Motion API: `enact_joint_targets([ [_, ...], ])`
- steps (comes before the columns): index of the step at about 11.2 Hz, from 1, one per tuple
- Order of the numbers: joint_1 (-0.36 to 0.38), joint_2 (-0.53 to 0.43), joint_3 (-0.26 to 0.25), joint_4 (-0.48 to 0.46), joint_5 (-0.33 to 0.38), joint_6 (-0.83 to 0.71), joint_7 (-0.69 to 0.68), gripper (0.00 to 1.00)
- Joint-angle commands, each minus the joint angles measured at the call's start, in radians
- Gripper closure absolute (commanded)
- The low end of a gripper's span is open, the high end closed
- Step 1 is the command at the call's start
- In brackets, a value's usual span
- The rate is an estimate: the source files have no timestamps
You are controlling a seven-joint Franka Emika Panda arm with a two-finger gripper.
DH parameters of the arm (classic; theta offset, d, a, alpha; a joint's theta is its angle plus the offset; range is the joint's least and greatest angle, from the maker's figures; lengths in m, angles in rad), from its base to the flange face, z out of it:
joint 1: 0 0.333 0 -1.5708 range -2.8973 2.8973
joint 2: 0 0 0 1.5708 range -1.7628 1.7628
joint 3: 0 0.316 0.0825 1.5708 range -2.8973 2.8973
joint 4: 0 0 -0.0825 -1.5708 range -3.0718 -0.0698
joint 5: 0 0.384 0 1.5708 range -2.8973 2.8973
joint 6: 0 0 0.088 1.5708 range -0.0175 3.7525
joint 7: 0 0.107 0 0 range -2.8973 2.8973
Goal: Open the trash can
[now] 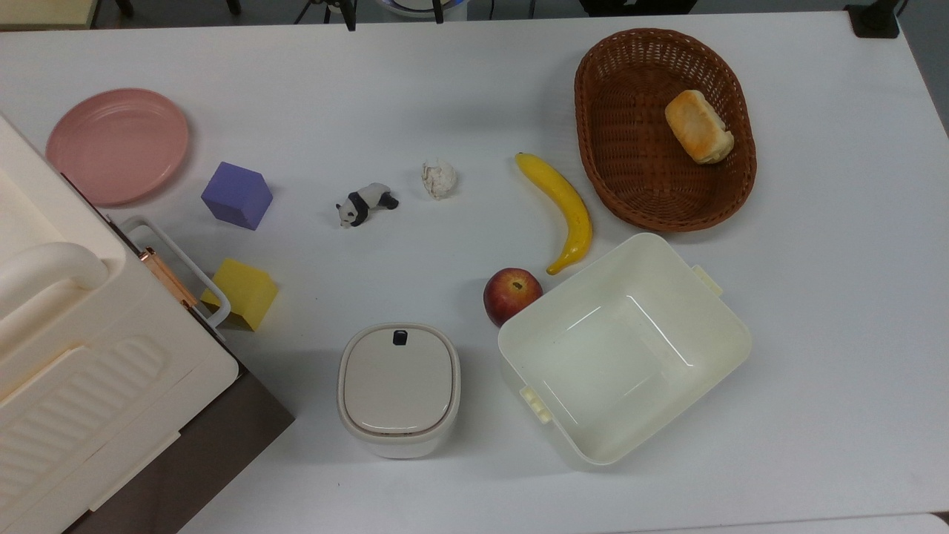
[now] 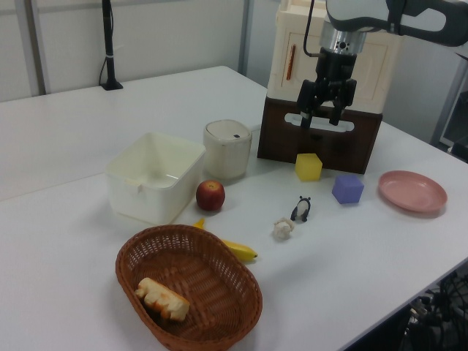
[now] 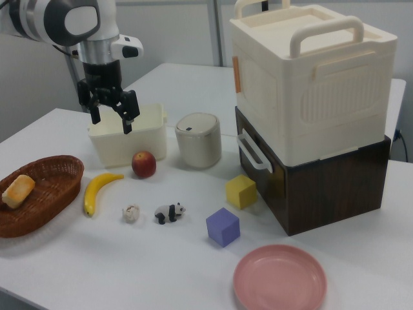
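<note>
In the top view, the trash can (image 1: 399,389) stands on the worktop (image 1: 460,81) near the lower edge, lid shut, between the big box (image 1: 81,356) at the top view's left and the open tub (image 1: 712,348) at the top view's right. The apple (image 1: 511,295) touches the tub's upper-left corner; the banana (image 1: 561,208) lies just above it. The basket (image 1: 630,185), above the tub, holds the bread (image 1: 698,126). In a row above the trash can lie the paper ball (image 1: 439,179), the panda (image 1: 365,203) and one cube (image 1: 236,195). Another cube (image 1: 244,293) sits beside the big box, with the plate (image 1: 118,145) beyond. In the left view, the gripper (image 2: 322,117) hangs above the worktop, before the big box, to the left view's right of the trash can.
</note>
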Motion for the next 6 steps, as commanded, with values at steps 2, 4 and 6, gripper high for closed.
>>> enact_joint_targets([
  [2,-0.011,-0.022,0.019,-0.039,-0.017,0.019,-0.023,0.00],
  [4,-0.011,-0.019,0.017,-0.039,-0.018,0.019,-0.021,0.00],
  [6,-0.011,-0.019,0.017,-0.042,-0.017,0.019,-0.017,0.00],
])
